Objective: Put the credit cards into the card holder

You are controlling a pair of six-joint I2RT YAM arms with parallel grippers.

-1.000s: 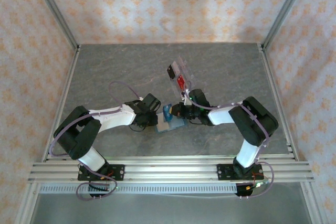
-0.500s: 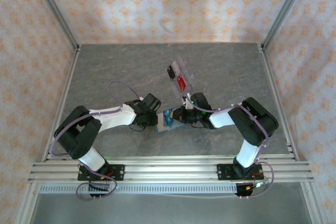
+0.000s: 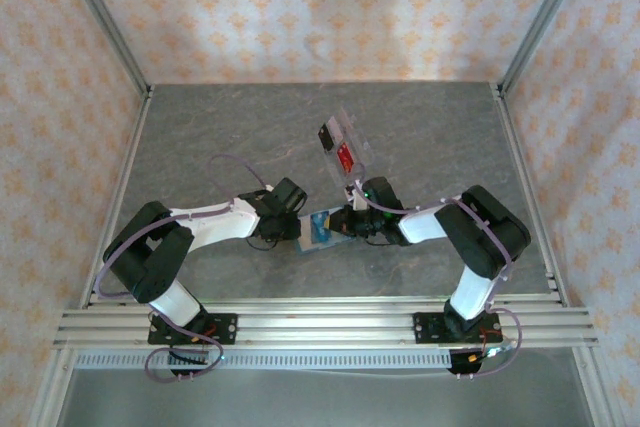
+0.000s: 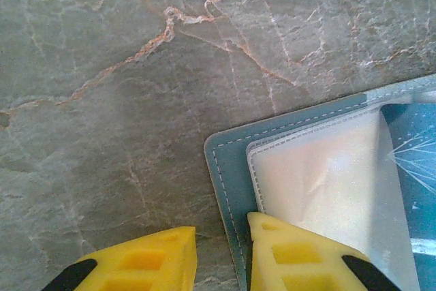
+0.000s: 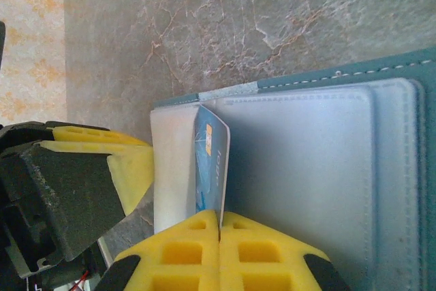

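The left end effector (image 4: 221, 240) stands released, 1 yellow finger over the bare grey marbled tabletop (image 4: 102, 134) and 1 on a corner of the teal card holder (image 4: 228, 161). The holder lies open mid-tabletop between the 2 arms, white stitching along its edge and pale pockets inside. The right end effector (image 5: 219, 223) is clenched on a blue credit card (image 5: 211, 158), held on edge against the pale lining.
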